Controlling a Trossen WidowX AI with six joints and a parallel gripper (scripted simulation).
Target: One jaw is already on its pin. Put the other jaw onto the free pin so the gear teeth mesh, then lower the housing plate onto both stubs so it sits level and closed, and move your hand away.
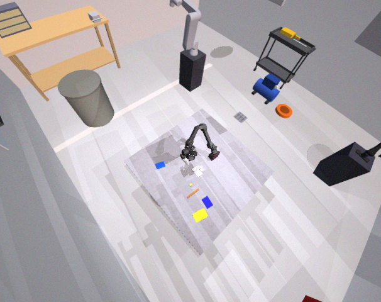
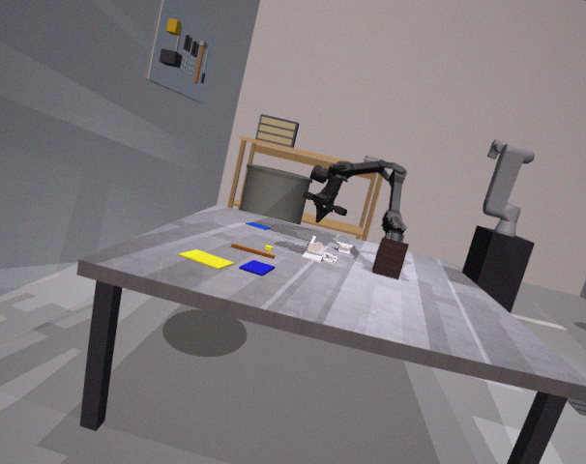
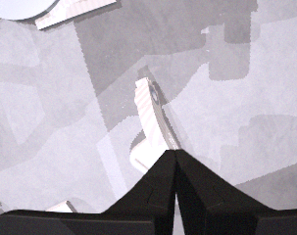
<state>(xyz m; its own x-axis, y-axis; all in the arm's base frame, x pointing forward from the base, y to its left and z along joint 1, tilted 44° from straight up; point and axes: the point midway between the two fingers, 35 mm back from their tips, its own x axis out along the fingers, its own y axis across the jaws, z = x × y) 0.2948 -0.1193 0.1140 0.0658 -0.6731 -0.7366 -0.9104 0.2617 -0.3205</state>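
My gripper (image 2: 318, 219) (image 3: 173, 158) is shut and empty, pointing down above the table. In the wrist view a curved white jaw-like part (image 3: 148, 110) lies just beyond the fingertips, with a rounded white lump at its near end that the fingers partly hide. A pale round part (image 3: 21, 6) and a white plate edge (image 3: 84, 10) show at the top left. A white group of parts (image 1: 197, 171) (image 2: 312, 257) lies on the table. Another white piece (image 2: 343, 246) lies behind it. The pins, teeth and stubs are too small or hidden to tell.
On the table (image 2: 373, 330) are a yellow sheet (image 1: 200, 215) (image 2: 206, 258), a dark blue square (image 1: 207, 202) (image 2: 256, 267), an orange bar (image 1: 193, 193) (image 2: 252, 250), a yellow cube (image 1: 190, 184) (image 2: 268, 247) and a lighter blue rectangle (image 1: 160, 165) (image 2: 257, 226). The arm's dark base block (image 1: 214, 155) (image 2: 390, 258) stands beside the white parts.
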